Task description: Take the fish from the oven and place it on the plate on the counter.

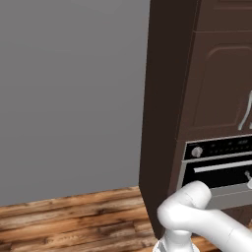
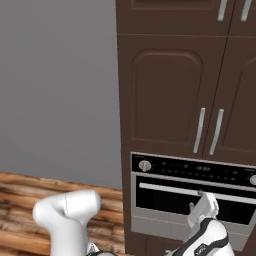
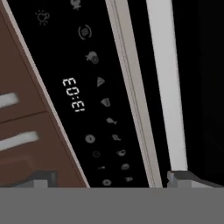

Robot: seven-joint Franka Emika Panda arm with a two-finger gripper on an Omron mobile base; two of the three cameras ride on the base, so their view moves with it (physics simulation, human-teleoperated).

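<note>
The oven (image 2: 186, 216) is built into dark brown cabinets, and its silvery door is closed. My gripper (image 2: 198, 201) hovers right in front of the door, by the long handle bar (image 2: 167, 190), and is open with nothing between the fingers. From the left it sits at the frame's right edge, gripper (image 1: 248, 178) against the oven (image 1: 216, 170). Up close, the gripper (image 3: 111, 181) faces the black control panel (image 3: 87, 105) and the pale handle bar (image 3: 166, 87). The fish is hidden behind the closed door. The plate and the counter are out of view.
Tall brown cabinet doors (image 2: 165, 100) with silver pull handles (image 2: 200, 130) rise above the oven. A round silver knob (image 2: 145, 165) sits at the panel's left end. A grey wall (image 1: 69, 93) and wooden floor (image 1: 74, 216) lie to the left.
</note>
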